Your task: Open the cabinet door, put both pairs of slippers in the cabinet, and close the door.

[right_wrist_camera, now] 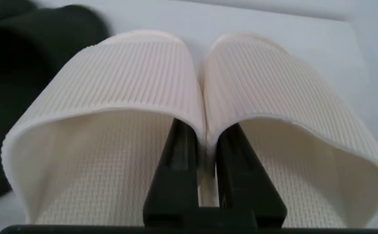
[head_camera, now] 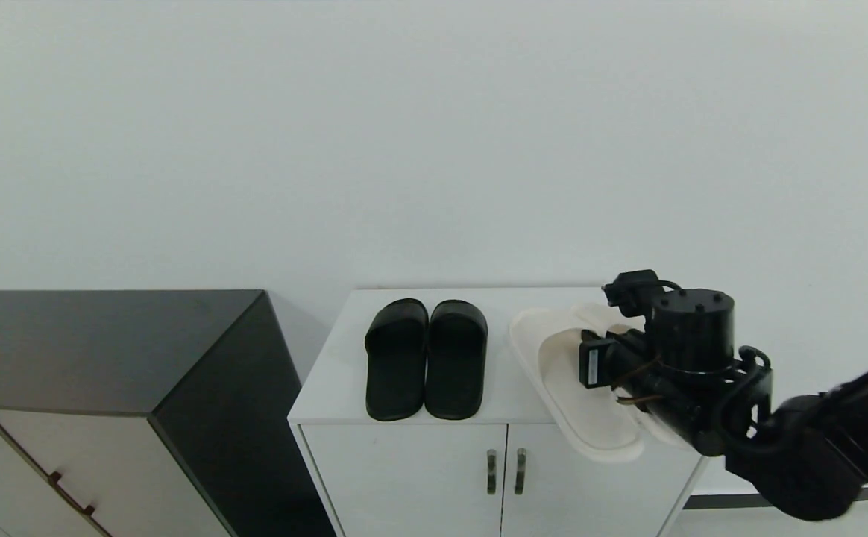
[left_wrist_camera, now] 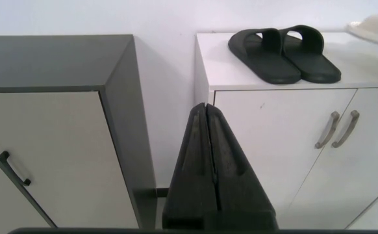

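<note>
A pair of white slippers [head_camera: 583, 403] is held tilted above the right end of the white cabinet's top [head_camera: 329, 388], heels jutting past the front edge. My right gripper [right_wrist_camera: 205, 133] has one finger inside each slipper [right_wrist_camera: 111, 84] and is shut on their touching inner walls. In the head view that gripper [head_camera: 596, 364] comes in from the right. A pair of black slippers [head_camera: 426, 358] rests side by side on the left half of the top. Both cabinet doors [head_camera: 404, 485] are closed, with their handles [head_camera: 505, 470] at the centre. My left gripper [left_wrist_camera: 206, 110] is shut and holds nothing, low in front of the cabinet's left edge.
A dark-topped cabinet [head_camera: 106, 350] with light drawer fronts stands to the left of the white one, with a narrow gap [left_wrist_camera: 169, 149] between them. A plain white wall runs behind both.
</note>
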Tool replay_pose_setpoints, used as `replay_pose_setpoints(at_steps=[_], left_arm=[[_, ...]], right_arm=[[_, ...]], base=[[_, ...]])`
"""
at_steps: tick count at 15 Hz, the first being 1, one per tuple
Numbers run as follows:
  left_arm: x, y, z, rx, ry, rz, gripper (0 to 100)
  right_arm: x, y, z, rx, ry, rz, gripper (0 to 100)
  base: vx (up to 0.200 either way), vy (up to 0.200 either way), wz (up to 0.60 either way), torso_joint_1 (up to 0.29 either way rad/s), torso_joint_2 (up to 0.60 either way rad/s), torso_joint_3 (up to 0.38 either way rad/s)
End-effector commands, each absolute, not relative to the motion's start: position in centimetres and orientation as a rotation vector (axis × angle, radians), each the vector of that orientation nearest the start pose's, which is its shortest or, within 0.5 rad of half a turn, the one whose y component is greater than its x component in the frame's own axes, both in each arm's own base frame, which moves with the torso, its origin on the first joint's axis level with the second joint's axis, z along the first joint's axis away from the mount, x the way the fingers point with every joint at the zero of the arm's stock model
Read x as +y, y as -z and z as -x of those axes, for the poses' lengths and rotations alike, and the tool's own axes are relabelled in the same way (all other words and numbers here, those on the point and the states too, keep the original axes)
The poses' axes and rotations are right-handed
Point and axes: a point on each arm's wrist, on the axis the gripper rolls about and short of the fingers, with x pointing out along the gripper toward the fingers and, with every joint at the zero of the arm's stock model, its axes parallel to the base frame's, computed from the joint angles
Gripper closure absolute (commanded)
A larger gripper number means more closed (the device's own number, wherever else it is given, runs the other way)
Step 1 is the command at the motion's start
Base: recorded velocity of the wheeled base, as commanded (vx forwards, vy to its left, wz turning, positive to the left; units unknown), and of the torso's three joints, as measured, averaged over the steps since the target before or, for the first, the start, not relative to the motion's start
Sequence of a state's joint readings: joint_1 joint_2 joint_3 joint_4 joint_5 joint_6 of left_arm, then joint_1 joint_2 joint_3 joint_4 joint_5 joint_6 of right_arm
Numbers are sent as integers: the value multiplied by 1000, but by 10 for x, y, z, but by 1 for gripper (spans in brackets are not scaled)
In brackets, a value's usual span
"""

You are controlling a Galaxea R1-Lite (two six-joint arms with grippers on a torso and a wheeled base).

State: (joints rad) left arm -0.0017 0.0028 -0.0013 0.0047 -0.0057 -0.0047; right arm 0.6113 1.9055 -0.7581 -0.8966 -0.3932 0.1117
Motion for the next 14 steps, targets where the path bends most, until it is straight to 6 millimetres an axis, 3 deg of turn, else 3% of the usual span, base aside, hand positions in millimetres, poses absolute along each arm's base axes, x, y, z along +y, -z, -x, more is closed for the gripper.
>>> replay_pose_setpoints(at_steps=[1,4,11,14], left_arm=[[0,-76,23,6,6,5,100],[0,-76,23,6,8,3,100],[0,-76,23,6,8,3,100],[0,-75,23,5,8,-2,100]], right_arm=[[182,-162,-211,183,-363,-38,100],[188,-165,-180,253,-456,-14,100],[191,-162,-172,295,-532,-37,100],[192,-162,-170,296,-541,-33,100]], base=[[0,0,0,0,0,0],[0,0,0,0,0,0],[0,0,0,0,0,0],[-200,0,0,6,4,1]])
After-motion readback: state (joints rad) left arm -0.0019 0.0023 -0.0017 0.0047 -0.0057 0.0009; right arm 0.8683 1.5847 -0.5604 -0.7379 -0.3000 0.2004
